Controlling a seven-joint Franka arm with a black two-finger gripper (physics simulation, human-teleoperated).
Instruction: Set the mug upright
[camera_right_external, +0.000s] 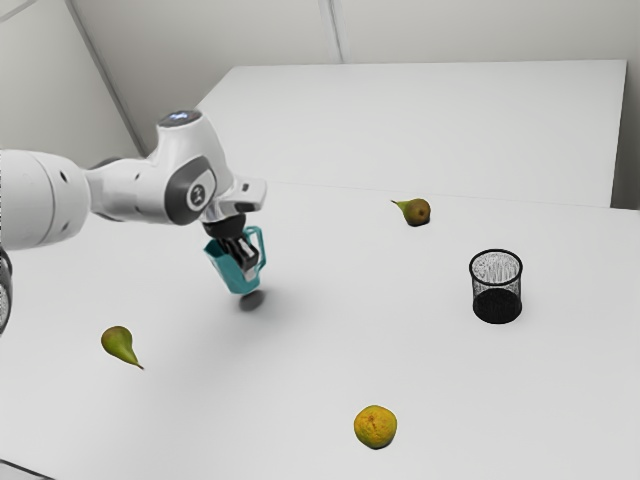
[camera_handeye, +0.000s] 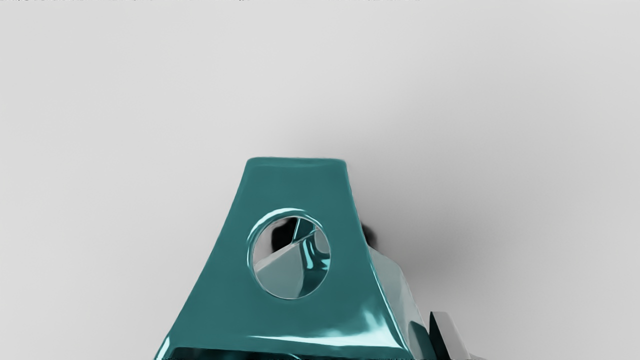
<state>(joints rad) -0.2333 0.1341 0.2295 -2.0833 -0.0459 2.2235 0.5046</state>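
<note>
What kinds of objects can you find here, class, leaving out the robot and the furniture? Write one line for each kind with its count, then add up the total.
Pears: 2
Orange-yellow round fruit: 1
Teal mug: 1
Black mesh cup: 1
Total: 5

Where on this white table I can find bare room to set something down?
The widest patch lies between the mug, black mesh cup, yellow fruit and far pear. Another separates the near pear from the yellow fruit. It is crowded around the pincer and tilted mug.
</note>
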